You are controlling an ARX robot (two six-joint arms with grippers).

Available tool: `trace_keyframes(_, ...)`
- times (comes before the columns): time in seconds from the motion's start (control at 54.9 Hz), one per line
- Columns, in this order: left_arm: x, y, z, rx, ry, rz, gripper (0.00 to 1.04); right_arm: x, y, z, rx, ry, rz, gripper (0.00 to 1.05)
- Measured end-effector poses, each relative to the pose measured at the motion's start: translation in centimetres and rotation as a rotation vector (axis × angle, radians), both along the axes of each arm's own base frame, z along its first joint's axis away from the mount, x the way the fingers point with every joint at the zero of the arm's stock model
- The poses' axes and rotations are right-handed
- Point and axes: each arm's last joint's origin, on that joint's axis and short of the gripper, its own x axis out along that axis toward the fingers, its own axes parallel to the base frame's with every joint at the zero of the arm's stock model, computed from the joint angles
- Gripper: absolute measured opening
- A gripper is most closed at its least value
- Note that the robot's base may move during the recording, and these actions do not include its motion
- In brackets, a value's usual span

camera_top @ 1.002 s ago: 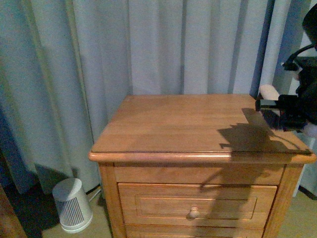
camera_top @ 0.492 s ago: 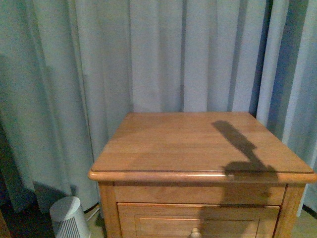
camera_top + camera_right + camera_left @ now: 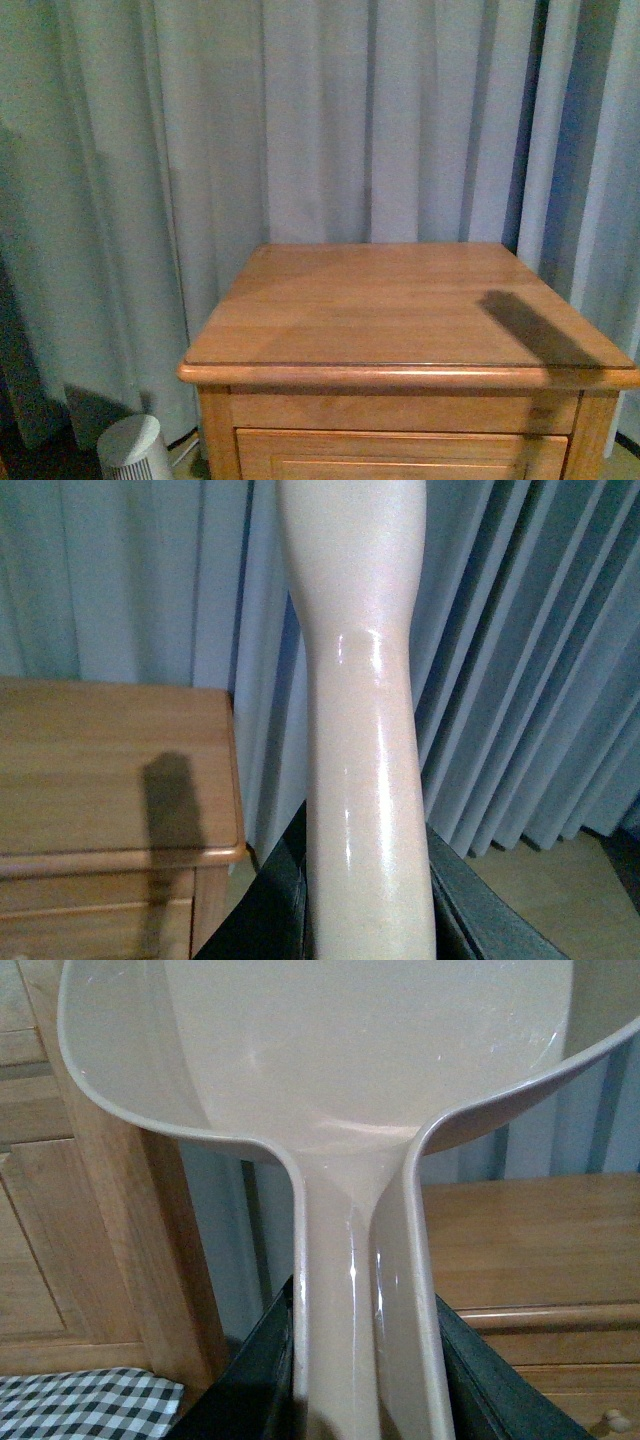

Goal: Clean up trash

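Note:
My left gripper [image 3: 365, 1380] is shut on the handle of a beige dustpan [image 3: 340, 1080], whose wide scoop fills the upper part of the left wrist view and looks bare inside. My right gripper [image 3: 365, 890] is shut on the pale handle of a brush [image 3: 365, 730], whose bristle end is out of the picture. The trash is not in view in any picture. Neither arm shows in the front view, only a dark shadow on the nightstand top [image 3: 400, 310].
A wooden nightstand [image 3: 400, 400] with drawers stands before grey-blue curtains [image 3: 300, 120]. A small white ribbed appliance [image 3: 130, 450] sits on the floor at its left. A wooden headboard and black-and-white checked fabric [image 3: 80, 1405] lie beside the dustpan.
The front view has tilted upward, so the nightstand sits lower in the picture. The right arm with its black gripper, seen at the right edge a second ago, has left the view; its shadow shrank.

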Motion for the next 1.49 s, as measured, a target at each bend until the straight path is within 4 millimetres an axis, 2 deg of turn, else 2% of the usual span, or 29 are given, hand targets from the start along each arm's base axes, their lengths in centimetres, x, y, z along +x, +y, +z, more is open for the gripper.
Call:
trace_keyframes(0.109,0.0,0.0,0.0,0.0,0.0,-0.001,0.28,-0.3,0.0,-1.4,-0.006,0.017,-0.02,0.2)
trace_keyframes(0.237,0.0,0.0,0.0,0.0,0.0,0.0,0.28,-0.4,0.0,-1.8,0.002,0.02,-0.031,0.2)
trace_keyframes(1.494,0.0,0.0,-0.1,-0.001,0.001,0.003,0.28,-0.3,0.2,-1.8,0.024,0.016,-0.031,0.2)
